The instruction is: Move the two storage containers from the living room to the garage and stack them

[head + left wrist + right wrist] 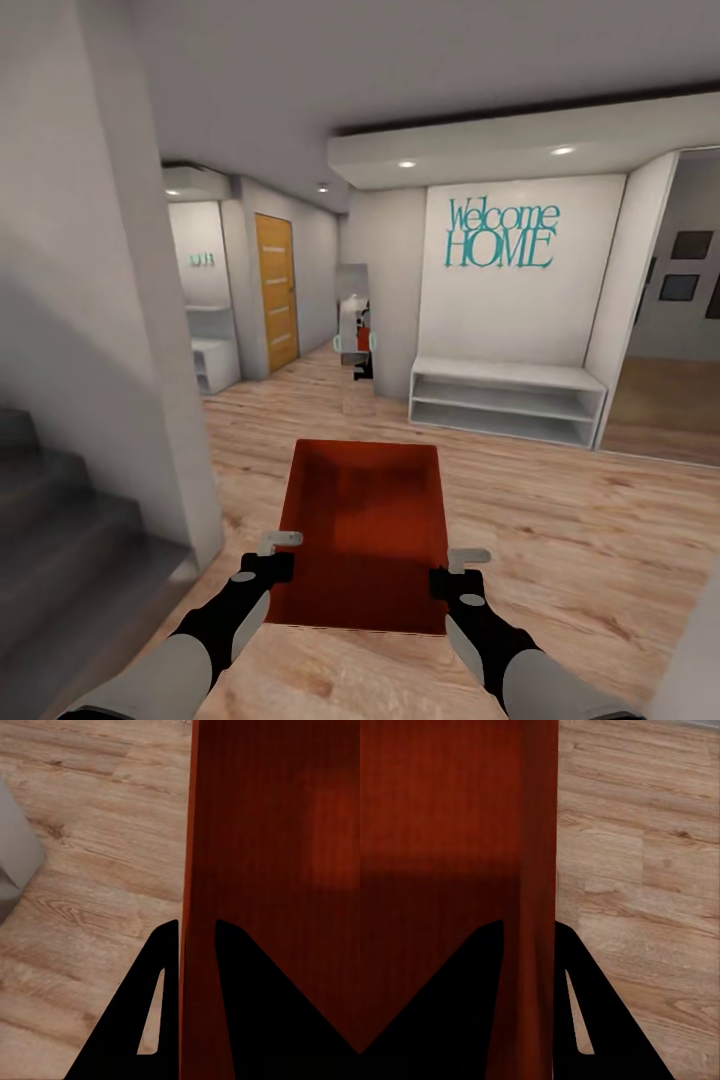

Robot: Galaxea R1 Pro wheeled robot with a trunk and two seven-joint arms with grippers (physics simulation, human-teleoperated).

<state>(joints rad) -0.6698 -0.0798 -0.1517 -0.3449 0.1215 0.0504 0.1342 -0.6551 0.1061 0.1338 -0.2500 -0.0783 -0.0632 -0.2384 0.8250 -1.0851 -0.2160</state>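
One orange-red open-top plastic bin [365, 530] sits between my jaws, left gripper [196, 934] and right gripper [529, 930] each clamped on a side wall; I'd keep it level over the wood-plank floor [560, 540].

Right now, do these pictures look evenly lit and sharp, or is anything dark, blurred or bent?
Head view: ceiling spotlights glow over the Welcome HOME wall, while the stairs are shadowed and smeared, with wall lines leaning like a wide lens. Left wrist view: a soft bright patch lies inside the orange-red bin, and the left hand is a black silhouette. Right wrist view: a shadow band crosses the bin; the right hand is equally black.
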